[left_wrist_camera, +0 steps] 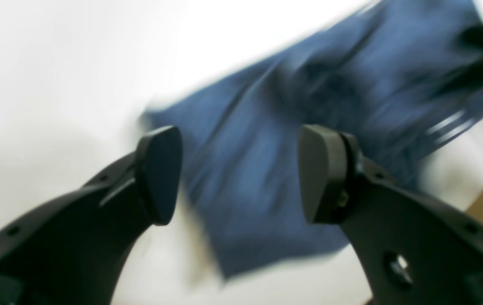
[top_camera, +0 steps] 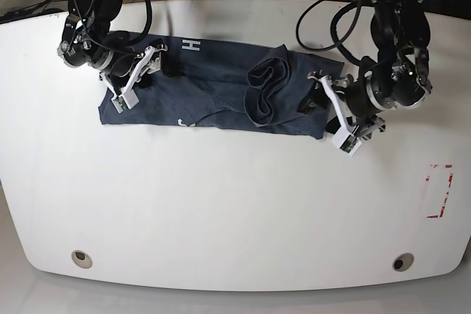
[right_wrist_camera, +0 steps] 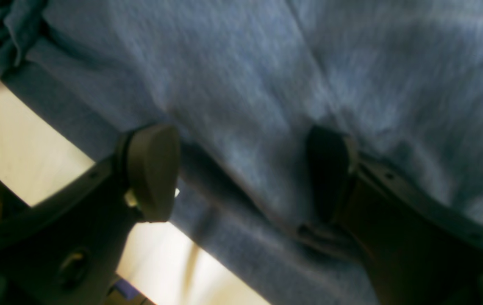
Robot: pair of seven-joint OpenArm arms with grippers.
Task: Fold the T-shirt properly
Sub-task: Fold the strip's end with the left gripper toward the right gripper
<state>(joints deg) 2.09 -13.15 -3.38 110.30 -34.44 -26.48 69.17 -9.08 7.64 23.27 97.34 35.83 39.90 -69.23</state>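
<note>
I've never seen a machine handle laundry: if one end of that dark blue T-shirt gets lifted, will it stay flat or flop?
Probably flop: the dark blue fabric T-shirt already bunches into soft folds mid-body. It likely drags rather than slides cleanly, since it lies creased on the white table.

Rumpled navy T-shirt (top_camera: 213,93) on table

Navy heathered T-shirt (top_camera: 221,86), white lettering; white table (top_camera: 221,204); black claws.

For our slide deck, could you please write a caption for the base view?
Two open grippers, left and right, at opposite ends of a half-folded navy T-shirt on a white table.
</note>
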